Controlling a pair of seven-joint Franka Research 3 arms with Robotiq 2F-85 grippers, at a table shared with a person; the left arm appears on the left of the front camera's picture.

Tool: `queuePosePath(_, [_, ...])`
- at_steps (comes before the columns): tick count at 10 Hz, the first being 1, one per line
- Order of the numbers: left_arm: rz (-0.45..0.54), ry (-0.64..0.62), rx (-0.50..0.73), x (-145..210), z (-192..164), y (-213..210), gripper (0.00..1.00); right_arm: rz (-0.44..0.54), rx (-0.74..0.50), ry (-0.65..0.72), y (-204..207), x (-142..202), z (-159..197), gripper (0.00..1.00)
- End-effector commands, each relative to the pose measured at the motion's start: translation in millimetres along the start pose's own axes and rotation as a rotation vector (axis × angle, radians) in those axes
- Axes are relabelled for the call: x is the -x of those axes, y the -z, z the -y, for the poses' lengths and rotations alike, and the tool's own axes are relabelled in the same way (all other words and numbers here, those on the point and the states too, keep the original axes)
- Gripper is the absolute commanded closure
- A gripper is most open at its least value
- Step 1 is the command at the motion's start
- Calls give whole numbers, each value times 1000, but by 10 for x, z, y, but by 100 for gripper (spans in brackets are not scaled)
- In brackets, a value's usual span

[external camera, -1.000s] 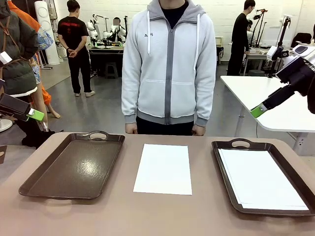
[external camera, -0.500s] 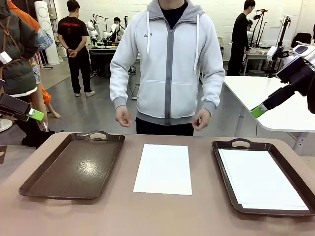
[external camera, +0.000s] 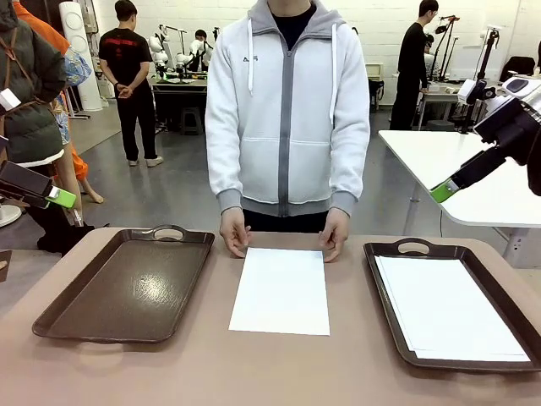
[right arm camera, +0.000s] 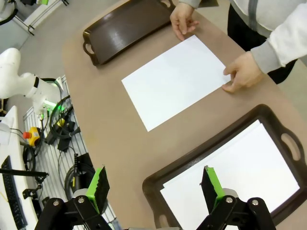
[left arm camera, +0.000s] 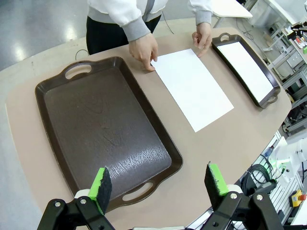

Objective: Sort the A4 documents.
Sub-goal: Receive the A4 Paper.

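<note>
White A4 paper sheet (external camera: 281, 290) flat mid-bench, person's hands (external camera: 234, 233) on its far corners.
More white sheets (external camera: 448, 309) lie in the dark brown handled tray (external camera: 385, 292) on the right; the matching left tray (external camera: 127, 283) is bare. Left pincer (left arm camera: 159, 186) and right pincer (right arm camera: 156, 184) both hang wide, holding nothing, above the tan bench (external camera: 270, 372).

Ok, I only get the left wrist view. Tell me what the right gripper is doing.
Observer: The right gripper is open and empty, raised off the table's right side.
Operator: Describe the paper in the right tray up close.
Observer: The A4 documents there show staggered edges at one corner, so more than one sheet.
Operator: Give me my own arm from the front.
Observer: The left gripper is raised off the table's left side.
</note>
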State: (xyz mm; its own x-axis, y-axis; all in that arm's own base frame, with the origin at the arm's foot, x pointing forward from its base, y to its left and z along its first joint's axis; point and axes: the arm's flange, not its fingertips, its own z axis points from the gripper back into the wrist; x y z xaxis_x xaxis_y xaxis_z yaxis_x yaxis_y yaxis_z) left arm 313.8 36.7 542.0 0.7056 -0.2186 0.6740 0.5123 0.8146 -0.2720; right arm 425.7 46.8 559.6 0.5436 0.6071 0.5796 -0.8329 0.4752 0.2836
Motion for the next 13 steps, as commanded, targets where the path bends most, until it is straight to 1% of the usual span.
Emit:
queuePosePath(1, [6, 7, 22, 2, -13, 2, 0, 5, -10, 4, 3, 0, 1, 0])
queuePosePath(13, [6, 7, 22, 2, -13, 2, 0, 5, -10, 4, 3, 0, 1, 0])
